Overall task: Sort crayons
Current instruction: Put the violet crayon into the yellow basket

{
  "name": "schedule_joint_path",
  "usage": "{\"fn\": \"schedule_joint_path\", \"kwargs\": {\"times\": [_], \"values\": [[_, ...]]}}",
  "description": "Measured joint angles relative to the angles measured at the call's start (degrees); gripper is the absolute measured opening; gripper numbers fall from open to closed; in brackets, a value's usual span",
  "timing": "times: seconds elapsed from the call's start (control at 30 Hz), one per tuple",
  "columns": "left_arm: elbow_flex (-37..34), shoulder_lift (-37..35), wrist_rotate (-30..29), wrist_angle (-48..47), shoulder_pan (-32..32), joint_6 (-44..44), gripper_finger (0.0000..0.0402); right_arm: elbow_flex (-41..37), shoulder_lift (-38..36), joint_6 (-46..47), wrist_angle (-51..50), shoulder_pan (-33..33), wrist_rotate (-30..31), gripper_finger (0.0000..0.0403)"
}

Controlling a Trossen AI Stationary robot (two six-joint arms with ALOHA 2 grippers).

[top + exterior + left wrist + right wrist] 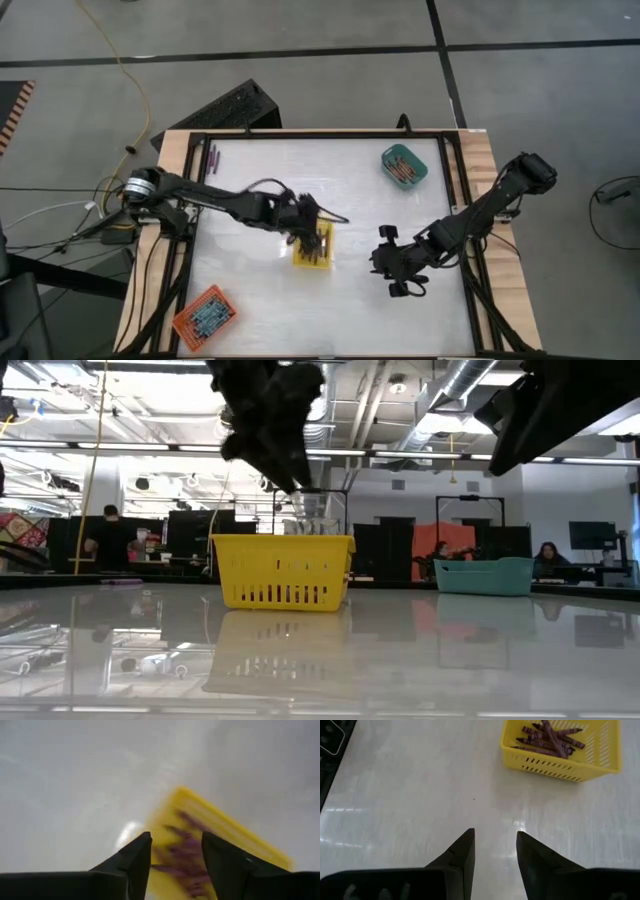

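Observation:
A yellow tray (300,262) stands mid-table and holds several purple crayons (550,737). My left gripper (175,837) hangs open just above that tray, with nothing between its fingers; the tray and its crayons (185,855) show blurred below. My right gripper (495,832) is open over bare table to the right of the yellow tray (560,765), also with nothing in it. Two purple crayons (213,156) lie loose on the table at the far left.
A teal tray (418,160) with reddish crayons stands at the far right. An orange tray (190,325) with bluish-grey crayons sits at the near left corner. A black frame runs around the white table top. People show in the room beyond.

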Motion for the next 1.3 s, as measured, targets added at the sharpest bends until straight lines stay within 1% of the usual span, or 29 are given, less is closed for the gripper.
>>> {"fn": "schedule_joint_path", "kwargs": {"times": [0.07, 0.13, 0.2, 0.23, 0.3, 0.37, 0.5, 0.57, 0.7, 0.83, 0.93, 1.03, 1.13, 1.23, 1.3], "values": [[0.0, -3.2, -4.5, -4.6, 1.4, 0.6, 0.0171, 0.0, 0.0, 0.0, 0.0, 0.0, 0.2, 0.0138], [0.1, -6.0, -9.5, -12.1, 3.8, 1.0, 0.0172, 0.0, 0.0, -0.2, 0.1, 0.0, 0.7, 0.0138], [-0.3, -8.2, -12.2, -18.7, 7.4, 1.2, 0.0167, 0.0, 0.0, -0.2, 0.1, 0.0, 1.7, 0.0138], [-1.0, -9.0, -12.7, -21.0, 9.8, 1.4, 0.0165, 0.0, 0.0, -0.2, 0.1, 0.0, 2.0, 0.0138], [-2.5, -10.7, -11.4, -23.9, 15.8, 3.2, 0.0159, 0.0, 0.0, -0.2, 0.4, -0.1, 3.0, 0.0138], [-4.7, -12.1, -8.4, -23.5, 22.7, 5.8, 0.0155, 0.0, 0.0, -0.2, 0.8, -0.1, 3.4, 0.0138], [-9.2, -13.0, 1.3, -19.6, 37.9, 10.1, 0.0151, 0.0, 0.0, -0.2, 1.4, -0.4, 3.9, 0.0138], [-10.7, -12.9, 4.8, -18.4, 44.7, 11.7, 0.0151, 0.0, 0.0, -0.2, 1.2, -0.4, 4.1, 0.0138], [-13.1, -12.5, 6.9, -18.2, 55.8, 14.7, 0.0151, 0.0, 0.0, -0.2, 1.0, -0.4, 4.1, 0.0138], [-14.3, -12.5, 7.9, -19.0, 63.9, 17.9, 0.0151, 0.0, 0.0, -0.3, 0.6, -0.4, 4.4, 0.0138], [-14.7, -12.6, 9.0, -18.3, 67.1, 20.0, 0.0151, 0.0, 0.0, -0.8, 0.7, -0.4, 5.2, 0.0138], [-14.6, -11.8, 10.1, -16.9, 67.6, 20.6, 0.0151, 0.0, 0.0, -1.3, 0.7, -0.5, 6.7, 0.0138], [-14.6, -8.9, 9.7, -17.6, 67.3, 21.1, 0.0151, 0.0, 0.0, -1.3, 1.0, -1.2, 7.3, 0.0138], [-14.6, -4.7, 10.9, -18.6, 67.4, 20.5, 0.0151, 0.0, 0.0, -1.3, 1.2, -1.7, 7.3, 0.0138], [-14.7, -3.3, 9.9, -18.2, 67.2, 20.0, 0.0151, 0.0, 0.0, -1.1, 1.3, -1.7, 7.3, 0.0138]]}}
